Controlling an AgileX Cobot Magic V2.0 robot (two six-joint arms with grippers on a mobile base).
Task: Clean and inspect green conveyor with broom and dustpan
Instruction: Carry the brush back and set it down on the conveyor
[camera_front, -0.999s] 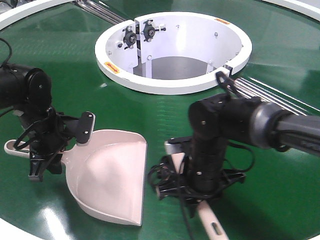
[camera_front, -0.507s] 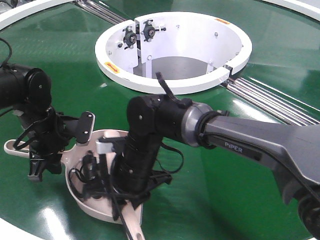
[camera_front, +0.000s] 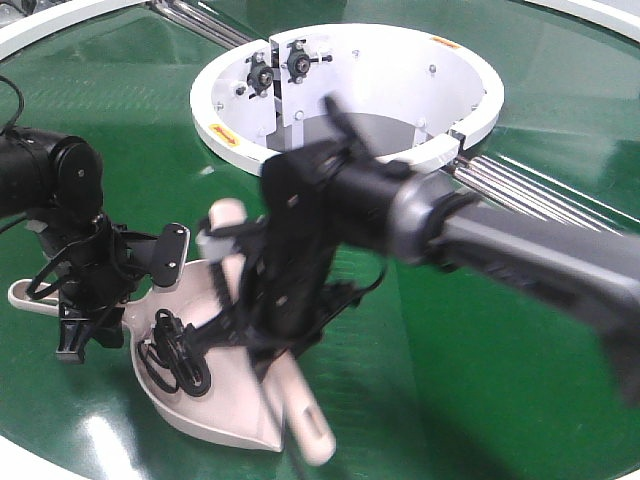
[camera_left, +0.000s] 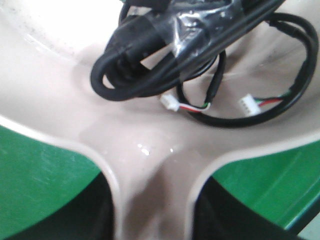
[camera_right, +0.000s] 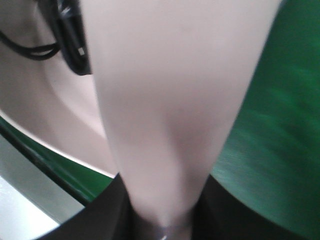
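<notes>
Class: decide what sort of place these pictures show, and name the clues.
Probably a factory or logistics test floor: a large curved green conveyor with a white central ring and metal rollers at a seam, being cleaned with a dustpan and broom.

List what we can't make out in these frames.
Broom bristles: front view, motion blur and the right arm cover them; right wrist view shows only its smooth back.
Dustpan handle end: left wrist view, cut by bottom edge.
Cable bundle: left wrist view, top cut off by upper edge.
Dust on the conveyor: front view, too small.
</notes>
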